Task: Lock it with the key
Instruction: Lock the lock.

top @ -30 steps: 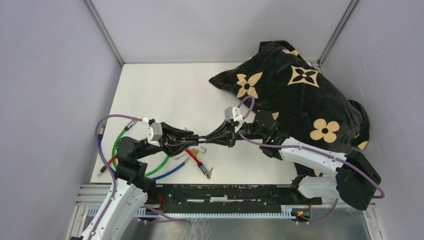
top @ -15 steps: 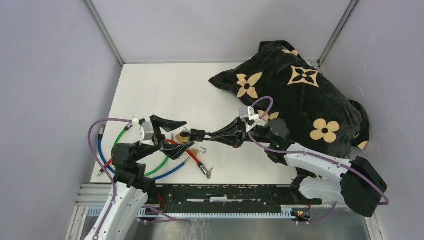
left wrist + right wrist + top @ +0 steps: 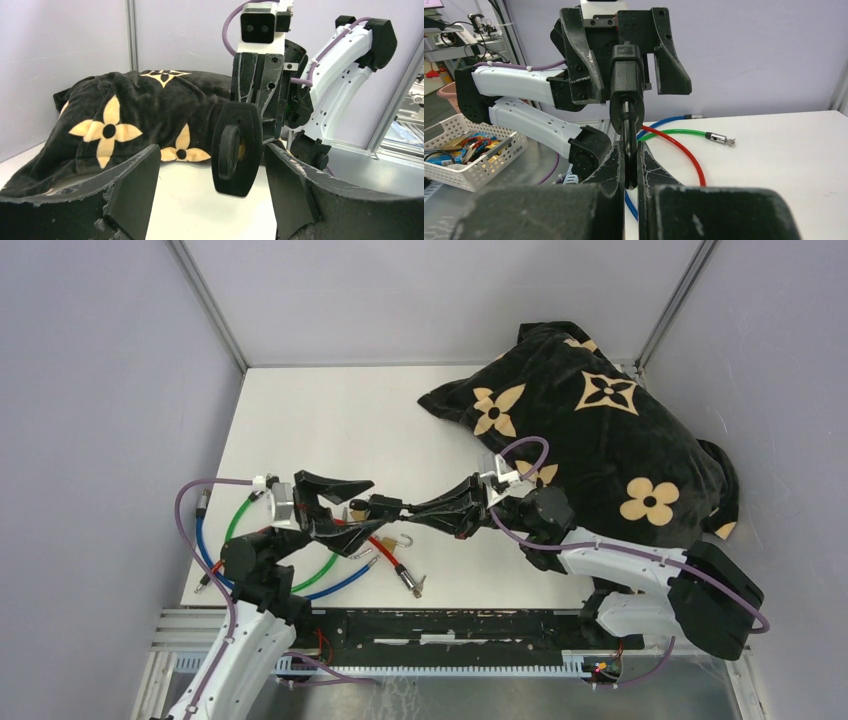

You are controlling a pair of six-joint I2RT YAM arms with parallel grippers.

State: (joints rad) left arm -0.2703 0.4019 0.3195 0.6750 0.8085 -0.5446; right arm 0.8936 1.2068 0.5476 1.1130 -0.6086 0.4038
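My right gripper (image 3: 418, 510) is shut on the shackle of the black lock. The metal shackle runs into a black lock body (image 3: 626, 65), which is held in the air by the shackle. In the top view the lock (image 3: 372, 507) sits between the spread fingers of my left gripper (image 3: 368, 510), which is open and not touching it. The left wrist view shows the lock (image 3: 236, 147) nearer the right finger, with clear gaps to both fingers (image 3: 137, 185) of the left gripper (image 3: 211, 162).
Red (image 3: 385, 552), green (image 3: 318, 570) and blue (image 3: 335, 587) cables with metal ends lie under the left gripper. A small brass padlock (image 3: 386, 541) with a hooked shackle lies beside them. A black cushion with beige flowers (image 3: 600, 420) fills the back right. A white basket (image 3: 469, 155) sits off the table.
My left gripper has opened wide and let go of the lock, pulling back slightly to the left. The right gripper still holds the lock by its shackle, with the key in the lock.
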